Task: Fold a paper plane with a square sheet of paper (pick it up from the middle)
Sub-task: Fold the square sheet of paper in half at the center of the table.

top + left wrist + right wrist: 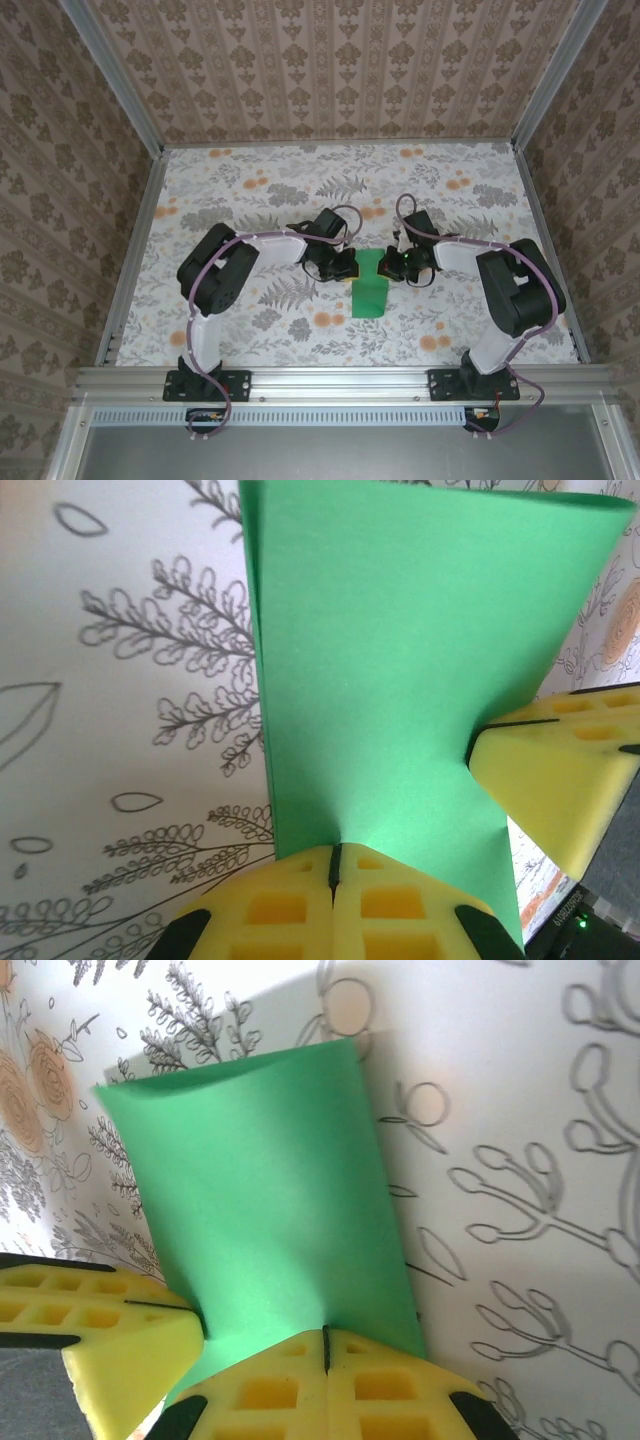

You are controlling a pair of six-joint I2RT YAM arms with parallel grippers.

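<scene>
Left end effector (352,266) and right end effector (392,265) pinch opposite sides of the green sheet (370,296).

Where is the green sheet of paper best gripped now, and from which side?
Pinch the green sheet of paper at its opposite long edges: left gripper from its left, right gripper from its right, as both do now. It is thin and bows, so two edge pinches likely keep it spread.
</scene>
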